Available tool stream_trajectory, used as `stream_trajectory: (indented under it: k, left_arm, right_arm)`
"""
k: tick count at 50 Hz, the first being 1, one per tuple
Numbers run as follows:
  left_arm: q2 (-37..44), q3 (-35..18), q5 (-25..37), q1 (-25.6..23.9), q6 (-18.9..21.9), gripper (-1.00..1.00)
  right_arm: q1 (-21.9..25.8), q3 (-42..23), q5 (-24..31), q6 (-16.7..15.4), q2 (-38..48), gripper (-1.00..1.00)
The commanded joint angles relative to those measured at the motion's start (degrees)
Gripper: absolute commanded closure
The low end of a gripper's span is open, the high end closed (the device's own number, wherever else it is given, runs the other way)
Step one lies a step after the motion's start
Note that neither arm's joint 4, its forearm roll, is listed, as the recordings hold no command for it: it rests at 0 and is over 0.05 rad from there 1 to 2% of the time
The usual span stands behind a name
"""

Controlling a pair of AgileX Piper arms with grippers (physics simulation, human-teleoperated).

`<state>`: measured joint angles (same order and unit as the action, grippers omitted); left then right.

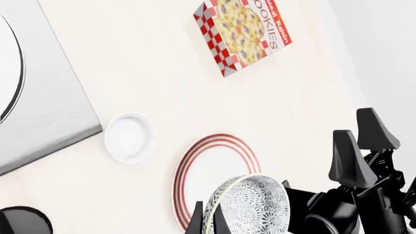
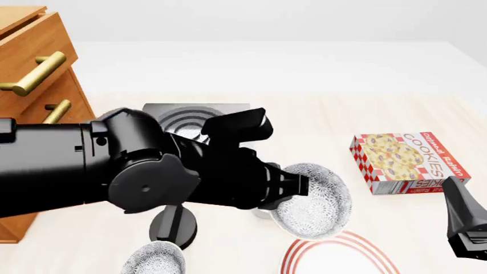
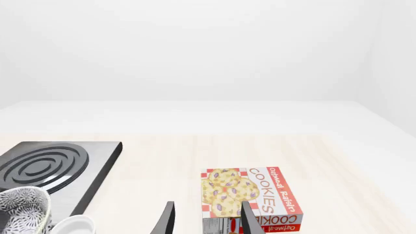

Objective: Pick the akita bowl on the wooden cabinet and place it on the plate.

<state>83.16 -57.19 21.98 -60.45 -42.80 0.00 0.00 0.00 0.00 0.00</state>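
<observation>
While the left hand [image 1: 206, 219] pinches the rim of the patterned bowl [image 1: 250, 204] and holds it tilted in the air just above the red-ringed plate [image 1: 211, 165], both bowl and plate have nothing in them. A small white dish [image 1: 129, 137] sits bare beside the plate, a second patterned bowl [image 2: 154, 258] rests on the surface near the wooden cabinet [image 2: 34, 63], and a closed cookie box [image 2: 403, 162] lies further off. Spread apart, the right hand [image 3: 206, 219] grips nothing.
</observation>
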Motion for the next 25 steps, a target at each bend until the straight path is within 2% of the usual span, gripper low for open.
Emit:
stream_trajectory:
  k: [1,25]
  left_arm:
    - [2.57,-1.12,-1.12,-0.70,-0.58,1.00]
    - [7.82,-1.62,-4.35,-2.32,-2.90,1.00]
  right_arm:
    - [0.00,0.00,0.00,0.00,0.00,-1.00]
    - [0.00,0.00,0.00,0.00,0.00,-1.00]
